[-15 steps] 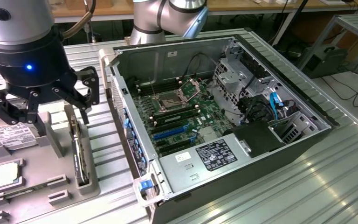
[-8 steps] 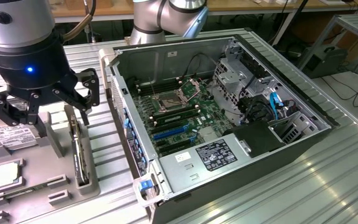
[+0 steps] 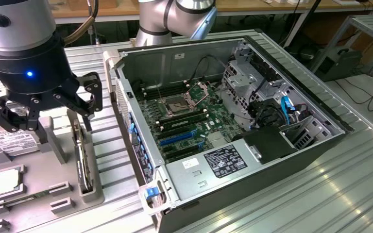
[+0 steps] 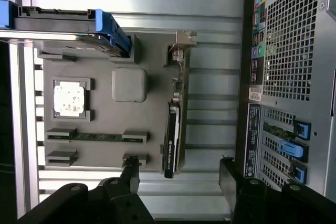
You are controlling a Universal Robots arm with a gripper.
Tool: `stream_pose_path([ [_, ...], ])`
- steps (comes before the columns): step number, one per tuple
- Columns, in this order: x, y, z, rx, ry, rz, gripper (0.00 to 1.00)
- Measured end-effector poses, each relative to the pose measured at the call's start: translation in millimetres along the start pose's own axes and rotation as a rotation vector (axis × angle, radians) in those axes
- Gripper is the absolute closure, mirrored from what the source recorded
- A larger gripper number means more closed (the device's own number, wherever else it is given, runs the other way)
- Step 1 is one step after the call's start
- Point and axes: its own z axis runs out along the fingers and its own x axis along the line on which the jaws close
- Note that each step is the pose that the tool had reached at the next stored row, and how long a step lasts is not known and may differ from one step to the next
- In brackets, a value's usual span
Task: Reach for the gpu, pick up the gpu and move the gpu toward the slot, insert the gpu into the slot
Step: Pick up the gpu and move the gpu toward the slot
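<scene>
The gpu [image 3: 81,158] is a thin dark card standing on edge in a slot of the grey fixture tray [image 3: 37,194], at the exterior view's left. In the wrist view the gpu [image 4: 174,124] shows edge-on, with its silver bracket end [image 4: 179,51] at the far end. My gripper [image 3: 47,114] hangs open above the tray and the card, holding nothing. Its fingertips [image 4: 131,174] stand wide apart in the wrist view, with the gpu's near end roughly in line with the gap. The blue slot [image 3: 175,139] lies on the motherboard inside the open computer case [image 3: 303,97].
On the tray sit a hard drive in a blue caddy [image 4: 63,24], a square CPU chip [image 4: 69,99] and a RAM stick [image 4: 97,136]. The case's perforated rear panel [image 4: 294,51] stands close beside the tray. Everything rests on a ribbed metal table [image 3: 316,194].
</scene>
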Motion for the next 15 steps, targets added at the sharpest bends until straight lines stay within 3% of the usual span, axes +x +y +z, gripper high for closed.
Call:
stream_pose_path([
  [15, 2.0, 2.5, 12.2, 0.0009, 0.0014, 0.037, 0.28],
])
